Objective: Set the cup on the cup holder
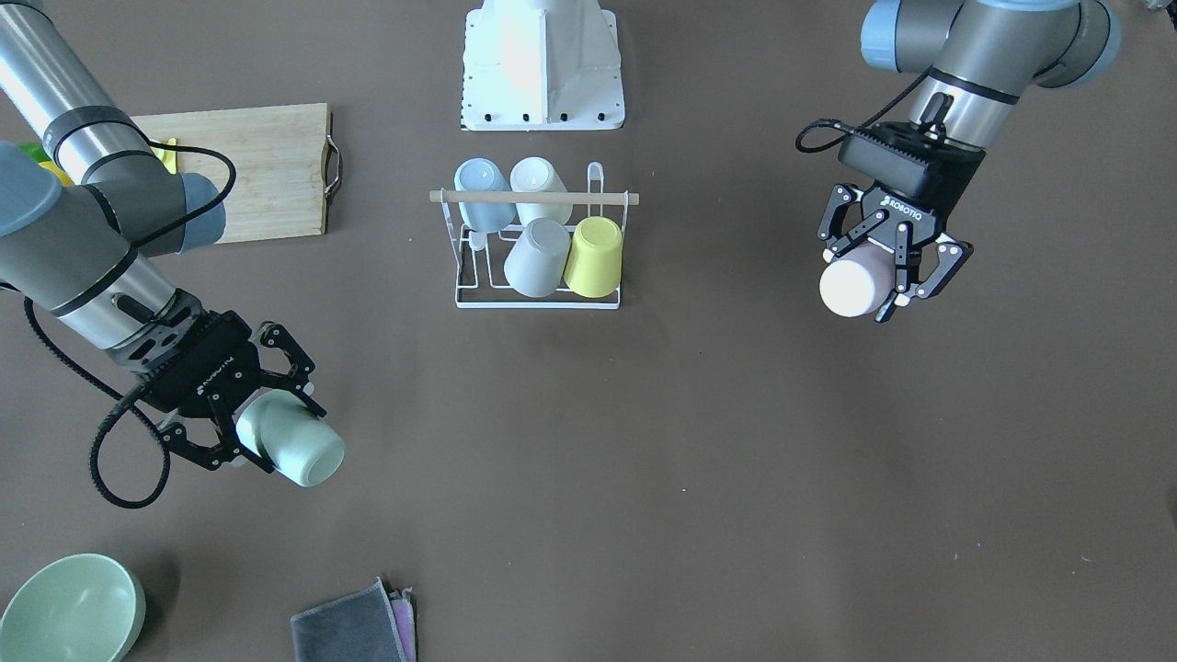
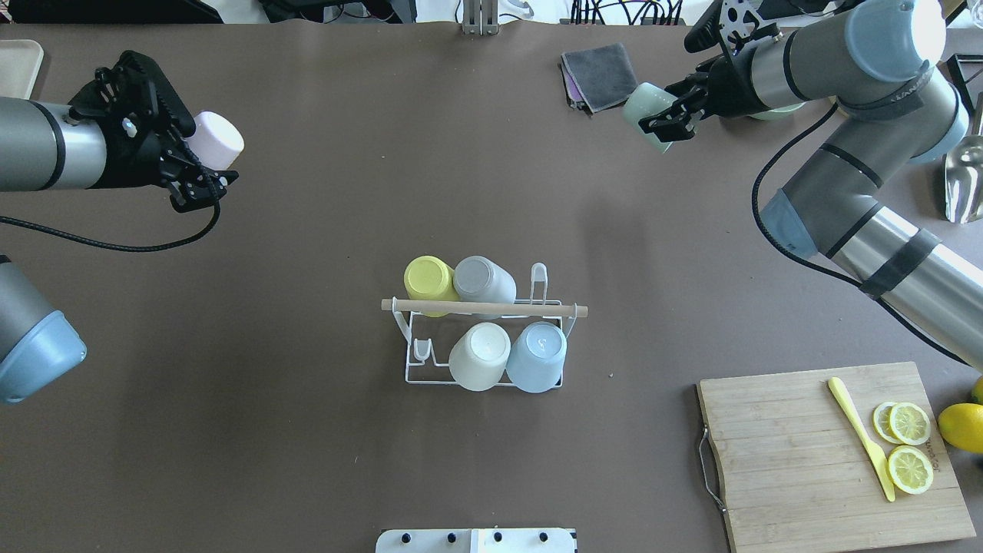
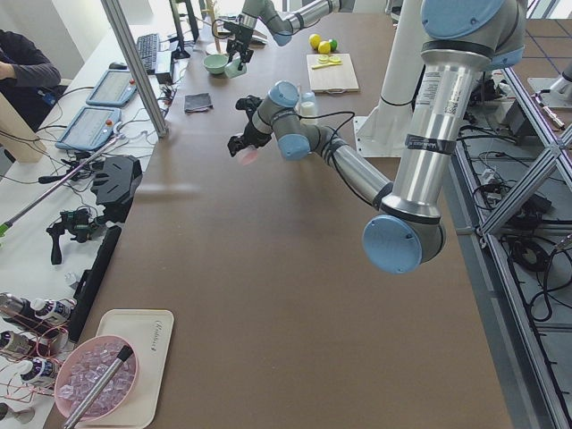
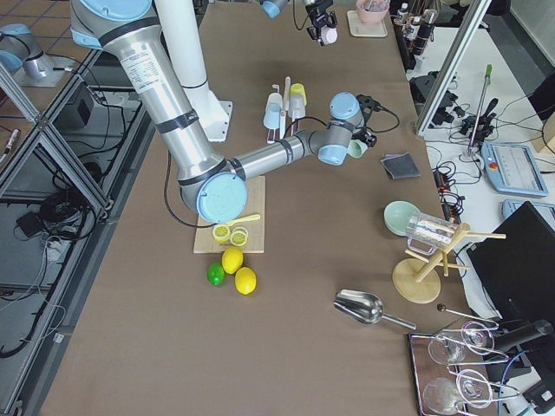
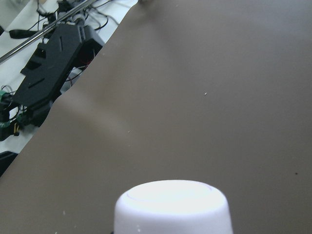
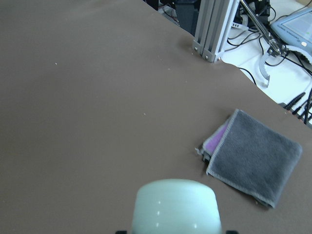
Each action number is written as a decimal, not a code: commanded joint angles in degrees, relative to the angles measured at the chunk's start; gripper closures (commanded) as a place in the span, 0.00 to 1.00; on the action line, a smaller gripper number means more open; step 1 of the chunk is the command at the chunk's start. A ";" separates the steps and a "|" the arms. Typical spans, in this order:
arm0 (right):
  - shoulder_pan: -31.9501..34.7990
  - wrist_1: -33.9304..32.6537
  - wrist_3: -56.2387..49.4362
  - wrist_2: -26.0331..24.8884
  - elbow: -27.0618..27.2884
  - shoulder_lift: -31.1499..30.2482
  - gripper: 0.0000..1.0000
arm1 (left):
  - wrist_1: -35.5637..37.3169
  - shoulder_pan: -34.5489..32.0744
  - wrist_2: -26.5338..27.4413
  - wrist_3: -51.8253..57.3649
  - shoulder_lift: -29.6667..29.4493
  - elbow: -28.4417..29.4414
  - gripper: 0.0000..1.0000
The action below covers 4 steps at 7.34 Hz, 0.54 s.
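Observation:
The cup holder [image 1: 539,198] [image 2: 484,309] is a white wire rack with a wooden rod, mid-table. Several cups sit upside down on its prongs: blue [image 2: 537,356], white [image 2: 479,356], grey [image 2: 484,280], yellow [image 2: 428,279]. One near-row prong [image 2: 421,349] and one far-row prong [image 2: 540,274] stand bare. My left gripper [image 2: 201,157] [image 1: 878,276] is shut on a pale pink cup [image 2: 217,140] [image 5: 172,207], held above the table far left of the rack. My right gripper [image 2: 666,114] [image 1: 267,428] is shut on a pale green cup [image 2: 645,110] [image 6: 176,206], held far right beyond the rack.
A folded grey cloth [image 2: 599,73] [image 6: 253,156] lies near the right gripper. A green bowl [image 1: 72,609] sits beside it. A wooden board [image 2: 833,453] with lemon slices and a yellow knife lies at the near right. The robot base plate [image 1: 542,64] is in front of the rack.

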 commanded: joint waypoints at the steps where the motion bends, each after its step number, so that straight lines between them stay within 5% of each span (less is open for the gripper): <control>1: -3.87 10.02 4.17 -4.43 1.30 -0.04 1.00 | -14.51 0.24 -1.89 -0.09 1.08 0.44 1.00; 3: -8.62 20.03 13.11 -9.70 1.48 -0.64 1.00 | -26.32 0.77 -3.54 -0.79 1.00 3.06 1.00; 4: -10.55 24.43 16.11 -12.33 1.48 -1.70 0.92 | -31.50 0.86 -4.95 -0.96 1.08 4.73 1.00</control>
